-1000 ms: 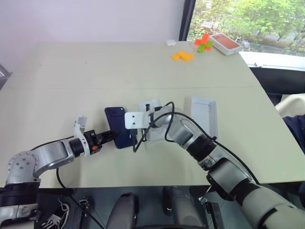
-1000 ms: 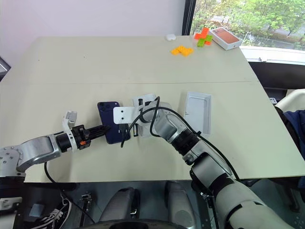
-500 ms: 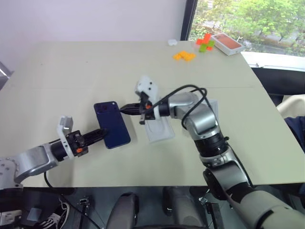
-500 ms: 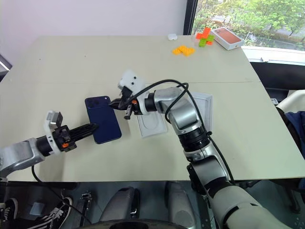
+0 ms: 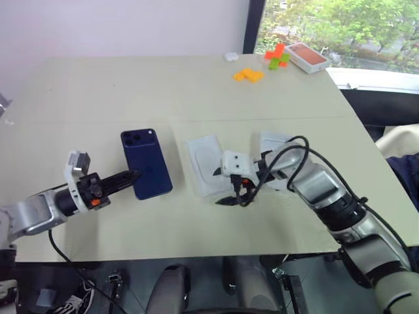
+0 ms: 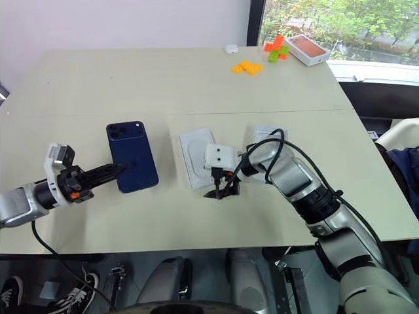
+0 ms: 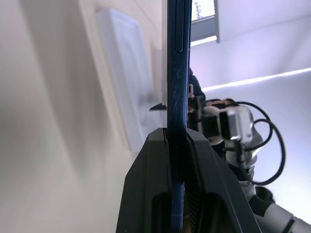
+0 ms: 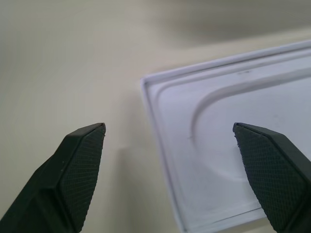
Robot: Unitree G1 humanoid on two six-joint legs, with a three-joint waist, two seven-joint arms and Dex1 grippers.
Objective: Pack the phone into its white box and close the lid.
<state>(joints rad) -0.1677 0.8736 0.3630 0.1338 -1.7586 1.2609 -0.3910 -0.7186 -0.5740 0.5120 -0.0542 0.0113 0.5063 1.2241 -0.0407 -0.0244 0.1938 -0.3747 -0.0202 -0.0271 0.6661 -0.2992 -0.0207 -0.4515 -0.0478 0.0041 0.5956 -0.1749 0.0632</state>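
**Right arm draws back, phone rides alone in the left**

Nearest us, the left gripper (image 5: 128,177) is clamped on the left long edge of the phone (image 5: 145,163); in the left wrist view the dark blue edge runs straight up between the closed fingers (image 7: 146,194). A second ago the right arm reached across to that same phone with its fingers shut. Now the right gripper (image 6: 217,193) has swung back to the right and hangs over the near corner of the flat white insert (image 6: 198,157), with its fingers (image 8: 77,165) spread wide and nothing between them. The phone has not changed hands, and the left arm alone carries it, to the left of the insert and well left of the white tray (image 5: 277,145) behind the right forearm. That tray looks like the phone's destination, though I can't tell whether it is box or lid. Nothing is packed yet. Far off lie an orange-topped box (image 5: 308,57) and some bright blocks (image 5: 250,75) on the worktop (image 5: 163,85).
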